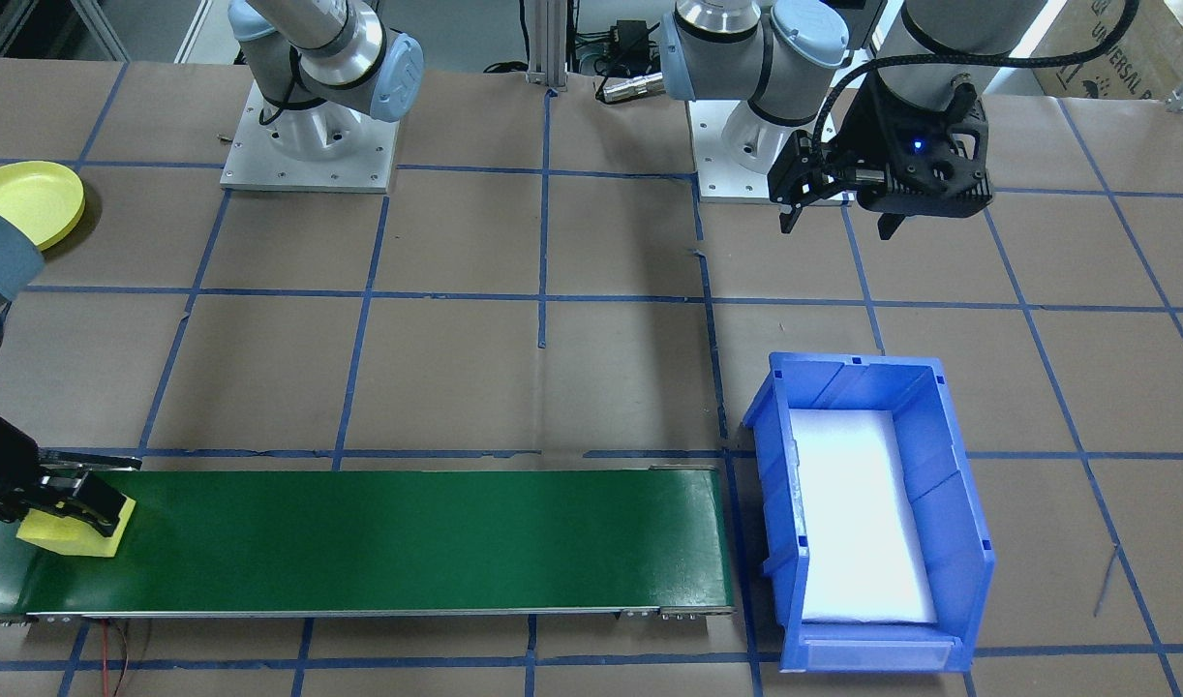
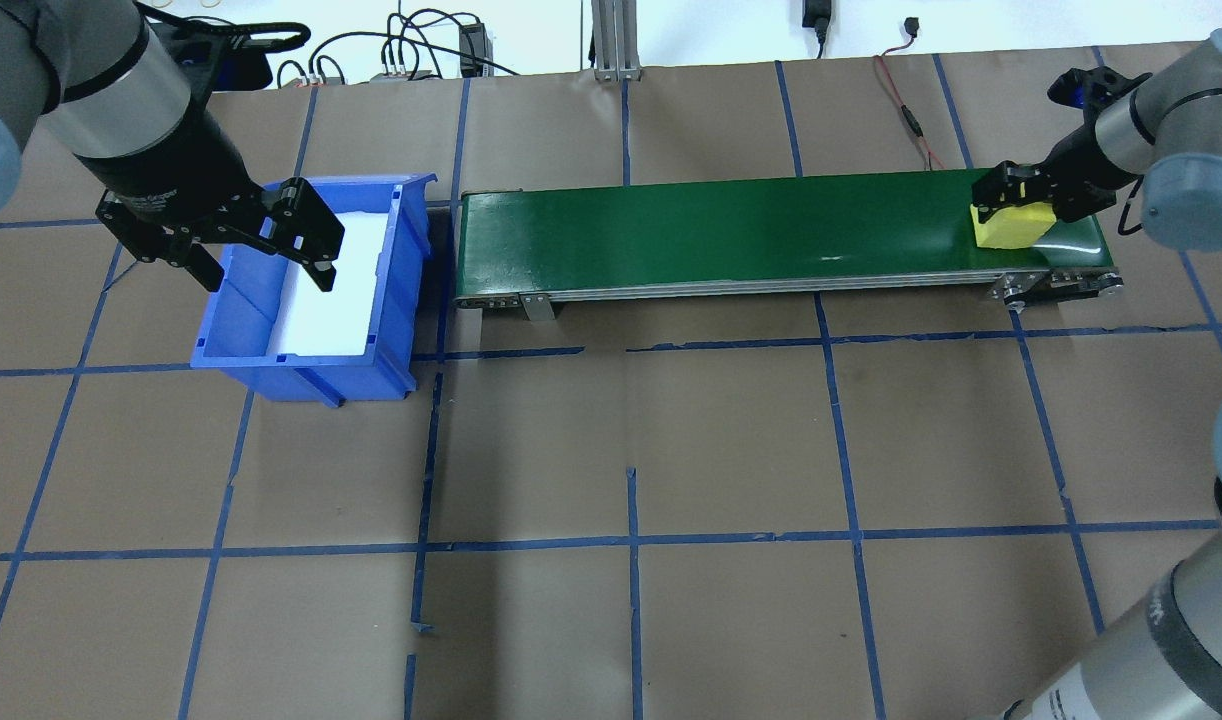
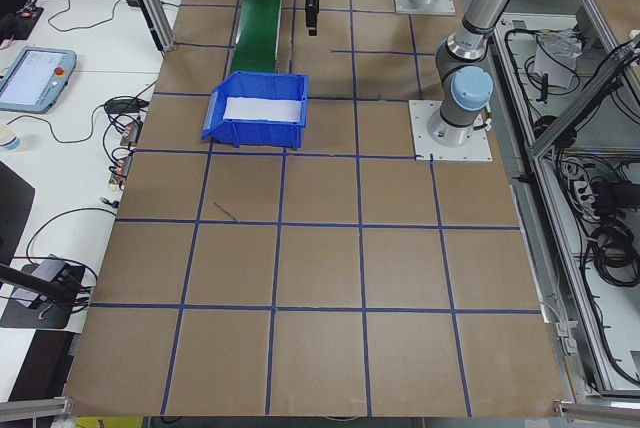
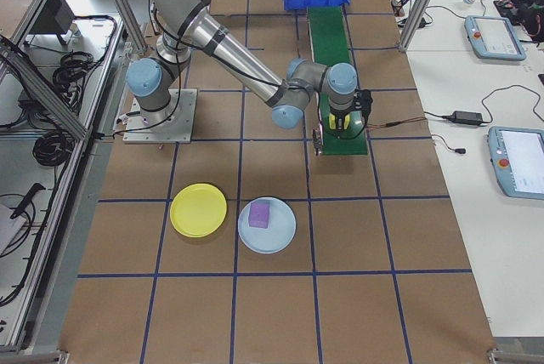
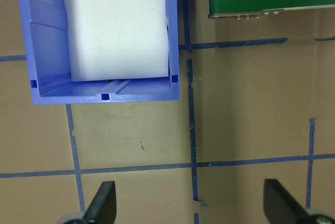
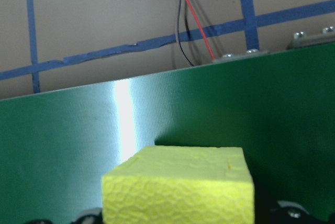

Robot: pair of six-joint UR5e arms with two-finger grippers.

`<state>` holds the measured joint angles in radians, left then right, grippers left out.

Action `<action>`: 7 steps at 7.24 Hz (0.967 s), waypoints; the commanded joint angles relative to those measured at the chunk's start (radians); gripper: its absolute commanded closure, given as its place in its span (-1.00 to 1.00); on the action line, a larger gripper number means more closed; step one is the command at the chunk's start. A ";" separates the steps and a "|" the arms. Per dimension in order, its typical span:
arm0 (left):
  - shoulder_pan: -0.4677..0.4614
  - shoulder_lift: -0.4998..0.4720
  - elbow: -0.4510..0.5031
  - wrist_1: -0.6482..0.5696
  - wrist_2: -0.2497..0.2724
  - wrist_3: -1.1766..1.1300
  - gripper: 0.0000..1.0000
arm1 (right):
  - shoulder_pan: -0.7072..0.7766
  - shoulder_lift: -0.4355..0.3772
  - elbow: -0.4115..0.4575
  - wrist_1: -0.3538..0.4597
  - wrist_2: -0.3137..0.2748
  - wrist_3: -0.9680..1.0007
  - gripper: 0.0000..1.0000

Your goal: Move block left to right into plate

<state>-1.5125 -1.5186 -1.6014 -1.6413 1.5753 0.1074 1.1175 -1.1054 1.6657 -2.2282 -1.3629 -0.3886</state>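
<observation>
The yellow foam block (image 2: 1011,224) sits at the 3 o'clock end of the green conveyor belt (image 2: 751,232), grasped between the right gripper's (image 2: 1023,190) jaws. The left gripper (image 2: 263,258) hangs released above the desk beside the blue bin (image 2: 403,300). The yellow plate (image 4: 198,210) lies on the desk (image 2: 631,450), well apart.

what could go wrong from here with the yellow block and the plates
The right hand sits around the yellow block at the very end of the green conveyor; a shallow or off-centre grip on soft-looking foam might let it slip off the belt end. The light blue plate already holds a purple block, so dropping there could stack or knock it; the yellow plate looks safer.
</observation>
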 commanded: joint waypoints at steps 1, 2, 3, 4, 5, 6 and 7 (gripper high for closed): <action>0.000 0.000 0.000 0.000 0.000 0.000 -1.00 | -0.139 -0.066 0.015 0.030 -0.168 -0.191 0.17; 0.000 0.000 0.000 0.000 0.000 0.000 -1.00 | -0.239 -0.095 0.081 0.053 -0.167 -0.258 0.17; 0.000 0.000 0.000 0.000 0.000 0.000 -1.00 | -0.304 -0.164 0.208 0.050 -0.168 -0.353 0.16; 0.000 0.000 0.000 0.000 0.000 0.000 -1.00 | -0.339 -0.251 0.338 -0.055 -0.186 -0.445 0.09; 0.000 0.000 0.000 0.000 0.000 0.000 -1.00 | -0.420 -0.286 0.374 -0.050 -0.209 -0.458 0.08; 0.000 0.000 0.000 0.000 0.000 0.000 -1.00 | -0.485 -0.290 0.415 -0.041 -0.205 -0.549 0.10; 0.000 0.000 0.000 0.000 0.000 0.000 -1.00 | -0.561 -0.292 0.452 -0.039 -0.211 -0.590 0.11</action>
<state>-1.5125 -1.5185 -1.6014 -1.6414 1.5753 0.1074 0.6514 -1.3855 2.0630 -2.2678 -1.5666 -0.9085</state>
